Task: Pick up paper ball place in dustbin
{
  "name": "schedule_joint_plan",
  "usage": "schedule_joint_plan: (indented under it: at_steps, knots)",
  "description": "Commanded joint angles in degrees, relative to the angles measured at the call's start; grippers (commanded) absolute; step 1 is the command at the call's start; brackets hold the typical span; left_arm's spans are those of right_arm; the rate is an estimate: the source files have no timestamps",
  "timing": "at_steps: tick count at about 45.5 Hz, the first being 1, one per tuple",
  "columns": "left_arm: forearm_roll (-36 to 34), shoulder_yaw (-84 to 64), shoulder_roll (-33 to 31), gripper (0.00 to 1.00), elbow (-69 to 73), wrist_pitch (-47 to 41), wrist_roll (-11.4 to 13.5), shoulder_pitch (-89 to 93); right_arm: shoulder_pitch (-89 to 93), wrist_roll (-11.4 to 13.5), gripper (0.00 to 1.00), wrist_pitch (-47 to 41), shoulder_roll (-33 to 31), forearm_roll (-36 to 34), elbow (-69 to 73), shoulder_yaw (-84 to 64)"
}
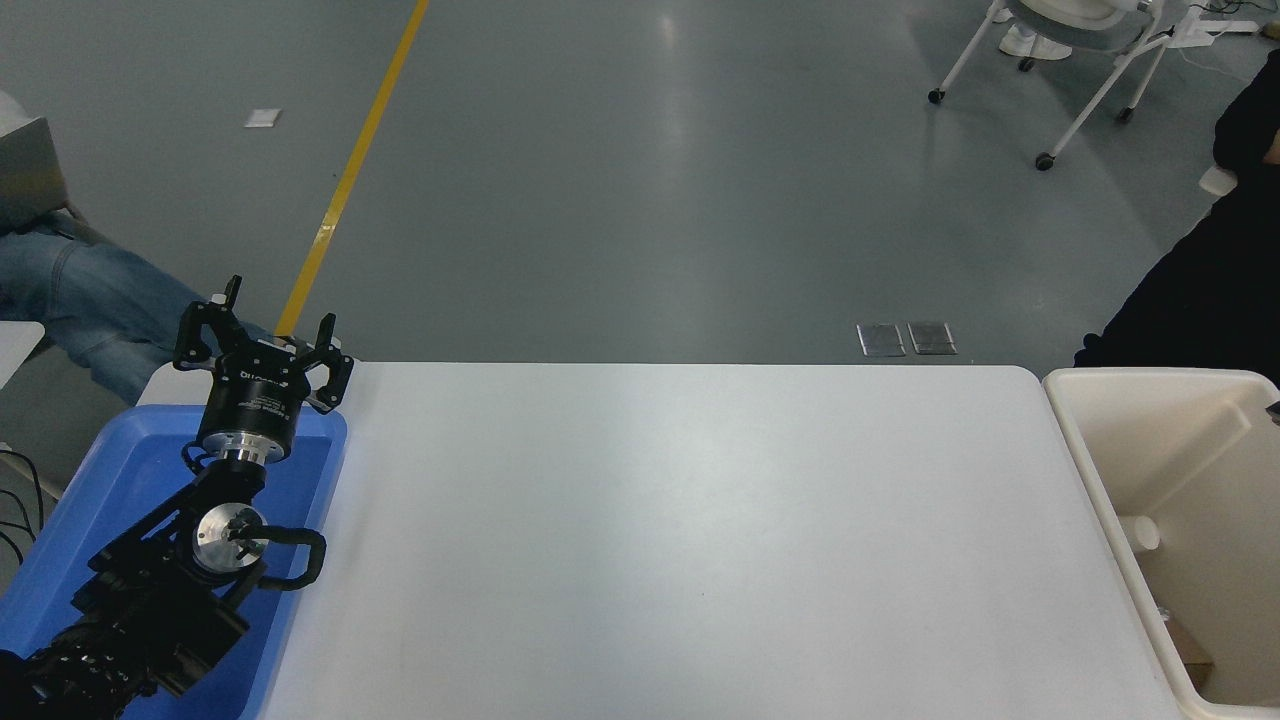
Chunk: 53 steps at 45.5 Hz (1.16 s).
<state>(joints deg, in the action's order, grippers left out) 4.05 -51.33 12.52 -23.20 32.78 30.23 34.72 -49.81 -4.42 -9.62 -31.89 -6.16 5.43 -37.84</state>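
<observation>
A: What fills most of the view?

B: The white worktop (690, 520), running from the near edge to a far edge that meets grey floor (640, 180) with a yellow line (345, 180) painted on it. Its surface is bare between the two containers.

A: And the containers?

B: At the right end, just beside the worktop, stands the dustbin (1090, 470), a deep cream-white tub with a thick rim. Part of it is cut off by the right edge. Low inside it sit a small white cylinder (1140, 533) against the left wall and a brownish scrap (1190, 660) near the bottom corner; I cannot tell what either is. At the left end lies a shallow blue tray (60, 540).

A: Where is the paper ball?

B: No paper ball can be made out anywhere on the worktop or in the tray, so its place relative to either claw cannot be told.

A: The arms?

B: The left arm (150, 600) comes up from the lower left over the tray. Its left claw (262, 335) points toward the far side, above the tray's far rim, with its fingers (330, 345) spread apart and nothing between them. The right arm is out of view but for a dark tip of its claw at the right edge, over the dustbin.

A: Anyone around?

B: A jeans-clad leg (80, 300) at the far left, a person in black (1200, 290) at the far right, and a wheeled chair (1060, 60) beyond.
</observation>
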Motion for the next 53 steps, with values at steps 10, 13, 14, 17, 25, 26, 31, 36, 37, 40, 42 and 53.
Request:
schedule_joint_plan:
  at_steps: [10, 13, 14, 17, 25, 26, 31, 36, 37, 40, 42, 53]
  knots:
    - [-0.01, 0.00, 0.05, 0.99, 0.00, 0.00, 0.00, 0.00, -40.17, 0.03, 1.00, -12.17, 9.82, 0.71, 22.08, -23.76]
    - [-0.01, 0.00, 0.05, 0.99, 0.00, 0.00, 0.00, 0.09, -43.87, 0.03, 1.00, -15.51, 13.51, 0.71, 23.83, -26.23]
    - [-0.01, 0.00, 0.05, 0.99, 0.00, 0.00, 0.00, 0.00, -45.01, 0.03, 1.00, -16.74, 14.74, 0.71, 24.45, -26.93]
    - [-0.01, 0.00, 0.05, 0.99, 0.00, 0.00, 0.00, 0.00, -48.53, 0.03, 1.00, -20.61, 17.99, 0.71, 27.08, -28.16]
    - [-0.01, 0.00, -0.04, 0.99, 0.00, 0.00, 0.00, 0.00, -57.14, 0.12, 1.00, -28.08, 23.45, 1.49, 38.32, -28.96]
    - [-0.01, 0.00, -0.04, 0.99, 0.00, 0.00, 0.00, 0.00, -58.19, 0.12, 1.00, -28.52, 23.63, 1.84, 40.17, -28.96]
    - [-0.01, 0.00, -0.04, 0.99, 0.00, 0.00, 0.00, 0.00, -63.91, 0.21, 1.00, -30.02, 24.42, 2.99, 51.06, -28.96]
    - [-0.01, 0.00, -0.04, 0.99, 0.00, -0.09, 0.00, 0.00, -68.83, 0.21, 1.00, -30.29, 24.42, 3.52, 60.83, -29.13]
    - [-0.01, 0.00, -0.04, 0.99, 0.00, -0.09, 0.00, 0.00, -69.71, 0.21, 1.00, -30.29, 24.42, 3.69, 62.23, -29.13]
    - [-0.01, 0.00, -0.04, 0.99, 0.00, 0.00, 0.00, 0.00, -72.00, 0.21, 1.00, -30.29, 24.16, 4.04, 65.23, -29.22]
    - [-0.01, 0.00, -0.04, 0.99, 0.00, 0.00, 0.00, 0.00, -73.49, 0.21, 1.00, -30.29, 24.07, 4.05, 66.90, -29.31]
    - [-0.01, 0.00, -0.04, 0.99, 0.00, -0.09, 0.00, 0.00, -82.02, 0.21, 1.00, -33.71, 23.54, 3.96, 75.16, -31.60]
